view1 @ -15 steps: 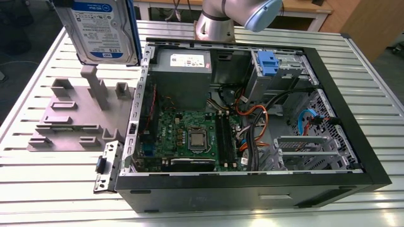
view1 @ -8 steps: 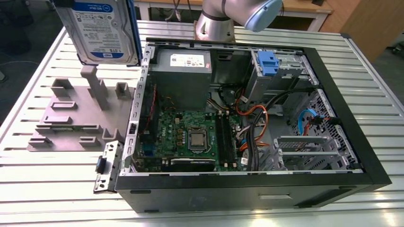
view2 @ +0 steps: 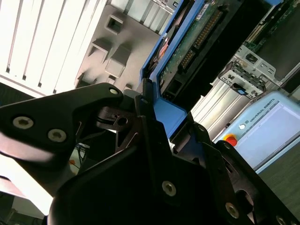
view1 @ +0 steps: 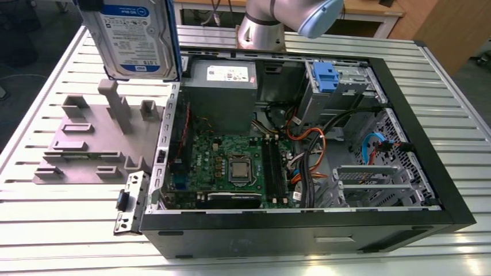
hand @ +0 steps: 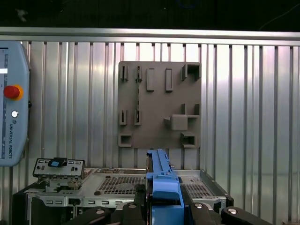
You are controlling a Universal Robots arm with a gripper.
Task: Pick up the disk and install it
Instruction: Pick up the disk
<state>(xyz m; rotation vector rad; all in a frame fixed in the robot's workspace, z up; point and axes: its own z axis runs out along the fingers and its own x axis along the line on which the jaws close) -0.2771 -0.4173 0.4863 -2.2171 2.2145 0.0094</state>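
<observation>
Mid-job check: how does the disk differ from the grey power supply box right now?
The disk is in the air outside the computer case, clamped by the gripper; the power supply box sits mounted inside it. The disk is a thin slab with blue rails; the power supply box is a deep plain grey block. Both carry a printed label.

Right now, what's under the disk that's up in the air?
The gripper holds the disk in the air. Below it lie the grey holder plate and the edge of the open computer case, on the slatted table. The disk and gripper cover the spot straight beneath.
</observation>
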